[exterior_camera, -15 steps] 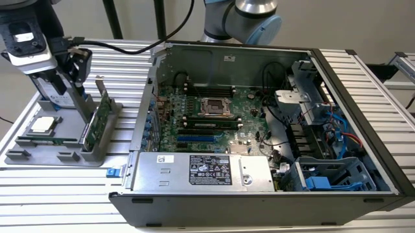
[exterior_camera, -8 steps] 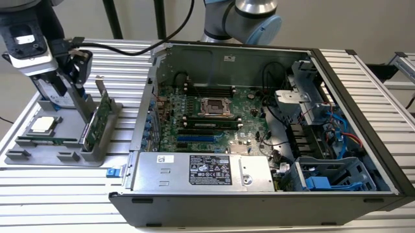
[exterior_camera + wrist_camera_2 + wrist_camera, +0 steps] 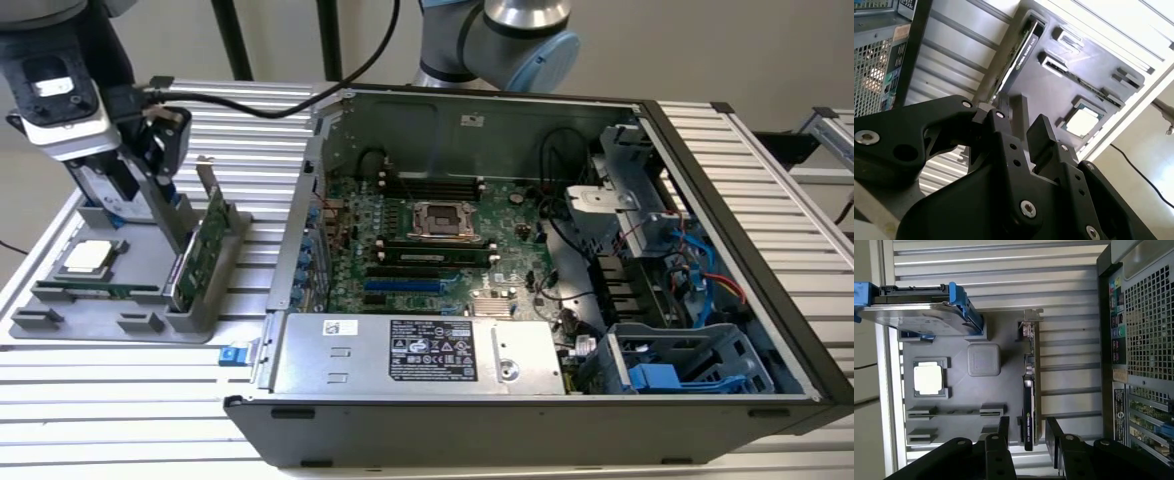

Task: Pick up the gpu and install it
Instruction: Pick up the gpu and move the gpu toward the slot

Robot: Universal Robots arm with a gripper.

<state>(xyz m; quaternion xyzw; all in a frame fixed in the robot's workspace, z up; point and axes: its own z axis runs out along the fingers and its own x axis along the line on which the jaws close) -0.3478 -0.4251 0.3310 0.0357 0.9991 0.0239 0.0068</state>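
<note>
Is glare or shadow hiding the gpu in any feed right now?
No. Exterior view: even light, the gpu plain by the gripper. First wrist view: glare on the hard drive and table slats, not on the gpu. Second wrist view: the table slats wash out, the gpu's face is shaded yet visible.
</note>
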